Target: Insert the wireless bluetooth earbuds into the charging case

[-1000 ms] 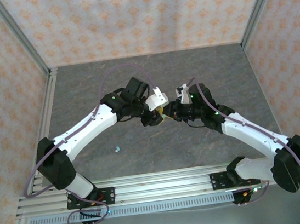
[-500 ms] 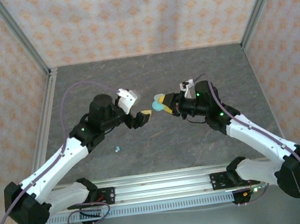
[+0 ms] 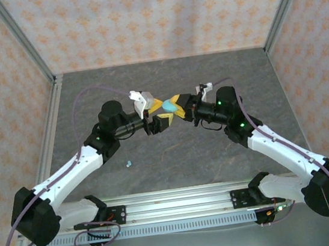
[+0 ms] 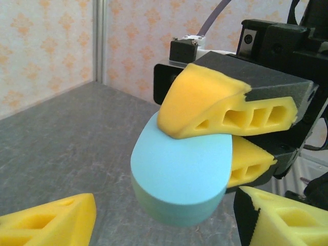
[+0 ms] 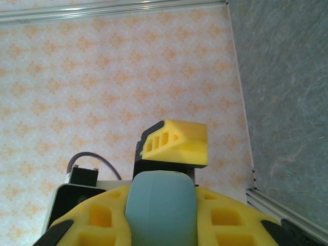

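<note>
As right hand (image 3: 176,107) grips, case (image 4: 179,177) pale-blue; smooth oval

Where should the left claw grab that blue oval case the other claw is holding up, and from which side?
Probably the free rounded end of the blue case, approached head-on by the left gripper. The right gripper pinches its flat faces at the far end, so only the near half and its curved edges are bare for the open jaws to straddle.

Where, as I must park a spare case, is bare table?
Bare: grey table's far strip by patterned back wall, and near middle by the metal rail. Crowded: centre, where left gripper faces right gripper holding a light blue oval case; tiny blue earbuds near left arm.
</note>
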Controlling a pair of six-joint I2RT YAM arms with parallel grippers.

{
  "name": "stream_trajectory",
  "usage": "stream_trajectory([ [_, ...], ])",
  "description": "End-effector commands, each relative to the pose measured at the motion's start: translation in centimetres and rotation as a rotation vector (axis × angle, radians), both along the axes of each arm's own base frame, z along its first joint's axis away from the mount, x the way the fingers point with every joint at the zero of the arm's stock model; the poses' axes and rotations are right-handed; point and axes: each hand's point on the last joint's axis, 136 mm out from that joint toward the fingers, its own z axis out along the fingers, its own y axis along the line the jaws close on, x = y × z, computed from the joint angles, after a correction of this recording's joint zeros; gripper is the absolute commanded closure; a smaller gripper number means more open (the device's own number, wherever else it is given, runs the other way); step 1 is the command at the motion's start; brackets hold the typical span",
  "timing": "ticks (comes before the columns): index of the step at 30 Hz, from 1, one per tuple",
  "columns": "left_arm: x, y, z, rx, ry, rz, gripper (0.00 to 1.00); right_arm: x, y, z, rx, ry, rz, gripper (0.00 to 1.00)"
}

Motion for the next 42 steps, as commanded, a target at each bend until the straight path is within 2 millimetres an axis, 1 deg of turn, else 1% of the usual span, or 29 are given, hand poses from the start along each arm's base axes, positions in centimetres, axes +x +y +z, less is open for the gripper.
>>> stream_trajectory([
  [1,-0.2,-0.5,3.9,-0.092,-0.079,-0.068,0.31,0.1,0.2,3.5,0.102,-0.049,-0.006,0.94],
  [4,-0.2,-0.7,4.2,-0.098,-0.082,-0.083,0.36,0.0,0.3,3.9,0.121,-0.05,0.003,0.94],
  [9,-0.3,-0.8,4.7,-0.114,-0.087,-0.098,0.37,-0.1,0.5,3.7,0.119,-0.043,0.015,0.94],
  [10,-0.4,-0.9,4.8,-0.117,-0.087,-0.103,0.39,-0.1,0.5,3.6,0.119,-0.042,0.019,0.94],
  [16,-0.6,-1.0,4.9,-0.116,-0.081,-0.118,0.55,0.1,0.9,3.4,0.125,-0.039,0.031,0.95],
  [21,-0.6,-1.0,4.7,-0.101,-0.075,-0.121,0.59,0.1,1.0,3.7,0.155,-0.039,0.04,0.95],
  [27,-0.6,-1.1,4.7,-0.097,-0.072,-0.124,0.75,0.2,1.2,3.5,0.155,-0.038,0.043,0.92],
  [28,-0.5,-1.1,4.7,-0.095,-0.068,-0.127,0.79,0.2,1.2,3.5,0.157,-0.042,0.044,0.9],
  [30,-0.6,-1.2,4.6,-0.087,-0.064,-0.131,0.85,0.2,1.2,3.6,0.156,-0.055,0.045,0.8],
  [34,-1.0,-1.0,4.4,-0.061,-0.06,-0.135,0.93,-0.1,0.8,4.0,0.104,-0.139,0.05,0.51],
  [35,-1.1,-0.9,4.3,-0.054,-0.058,-0.136,0.95,-0.2,0.5,4.1,0.078,-0.169,0.047,0.45],
  [37,-1.6,-0.8,4.2,-0.036,-0.057,-0.152,0.97,-0.3,-0.4,4.2,0.018,-0.225,0.029,0.41],
  [39,-2.2,-0.7,4.0,-0.014,-0.049,-0.169,0.98,-0.6,-1.4,4.8,-0.056,-0.319,0.006,0.37],
  [42,-3.1,-0.2,3.7,0.011,-0.032,-0.188,1.0,-2.0,-2.8,5.8,-0.211,-0.5,-0.005,0.34],
])
